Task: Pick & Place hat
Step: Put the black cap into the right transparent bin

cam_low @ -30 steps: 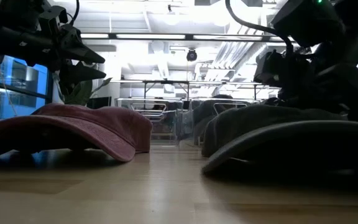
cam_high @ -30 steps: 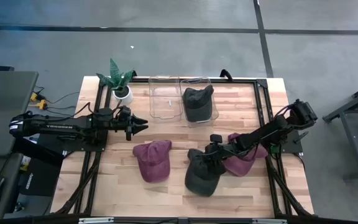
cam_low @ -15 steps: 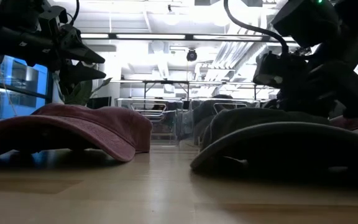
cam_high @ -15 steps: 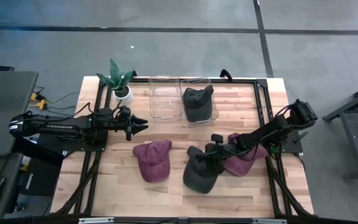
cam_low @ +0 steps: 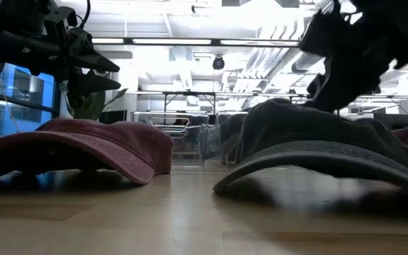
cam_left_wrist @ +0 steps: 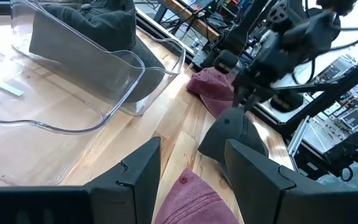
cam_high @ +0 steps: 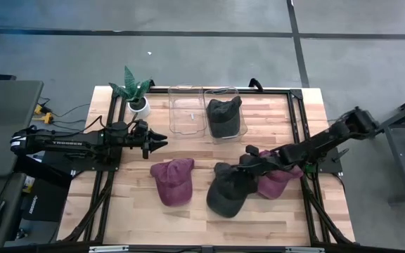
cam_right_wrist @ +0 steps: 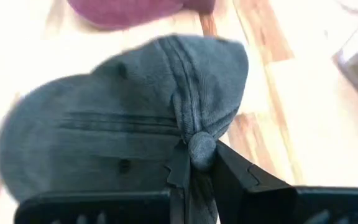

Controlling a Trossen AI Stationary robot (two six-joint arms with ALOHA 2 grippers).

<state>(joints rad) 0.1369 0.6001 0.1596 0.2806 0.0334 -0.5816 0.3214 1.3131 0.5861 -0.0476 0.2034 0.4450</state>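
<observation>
Right gripper [cam_high: 248, 163]: clamped on a fold of cloth at the crown of the grey hat [cam_high: 227, 190]; the pinch is seen plainly in the right wrist view, fingers drawn together on the fabric beside the top button [cam_right_wrist: 202, 149].
Grey hat: lies at the front middle of the table [cam_high: 195, 225], crown toward the gripper, brim pointing to the front edge; in the low view its crown is seen raised while the brim edge rests on the wood.
Long axis: runs from front to back, tilted slightly toward the right arm.
Goal side: the bins are placed behind the hat; the right bin [cam_high: 225, 114] already holds a dark hat [cam_high: 223, 116], the left bin [cam_high: 186, 112] is seen bare.
Key relation: the hat must be carried away from the front edge, back and slightly left.
Neighbours: one maroon hat [cam_high: 172, 180] just left, another [cam_high: 276, 179] against the right side, under the arm.
Left gripper [cam_high: 159, 141]: held apart above the table, left of the bins, nothing between its fingers; farther from the grey hat.
</observation>
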